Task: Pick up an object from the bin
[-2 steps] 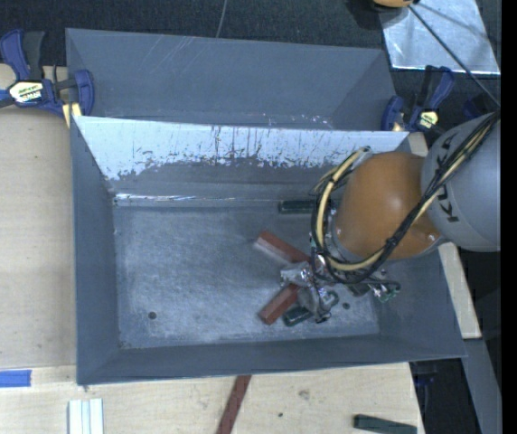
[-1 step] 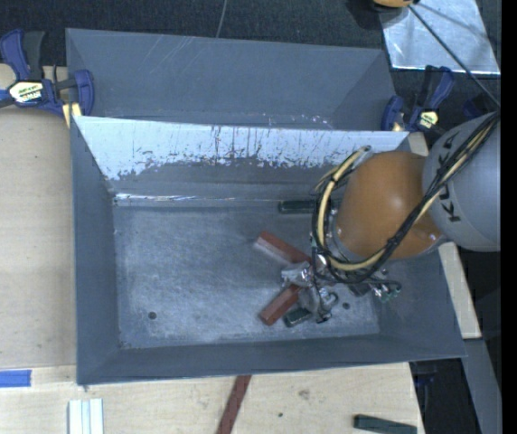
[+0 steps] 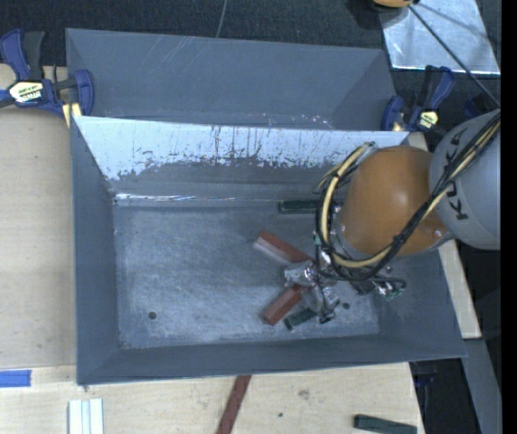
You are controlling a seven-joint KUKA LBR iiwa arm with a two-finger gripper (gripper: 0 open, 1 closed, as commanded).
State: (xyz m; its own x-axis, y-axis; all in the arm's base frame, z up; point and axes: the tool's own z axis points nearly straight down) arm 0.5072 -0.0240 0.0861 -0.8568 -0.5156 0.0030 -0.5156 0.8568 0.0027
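The grey metal bin [image 3: 96, 242] has sloping walls and a flat, scuffed floor, and its few loose things lie to the right of the floor's centre. The arm reaches in from the right. Its orange domed cover [image 3: 380, 202], with black and yellow cables [image 3: 331, 197] looped round it, hangs over the floor's right end.

Below the cover, the hand [image 3: 320, 289] is down among a small cluster of things close to the front right of the floor. Whether the hand is clenched, released or grasping anything cannot be told, because its metal parts blend with the clutter there.

Just left of the hand and slightly towards the back lies a reddish-brown flat bar [image 3: 279, 247], angled across the floor. A second reddish-brown flat block [image 3: 281, 308] lies just to the front left of the hand, tilted the other way, with its near end almost at the foot of the front wall. A small dark green piece [image 3: 300, 319] sits beside that block, between it and the hand. These three are the things nearest the hand, and which of them it touches cannot be made out.

A slim dark rod [image 3: 296, 206] lies well apart from the cluster along the foot of the back wall, and its right end goes under the cover.
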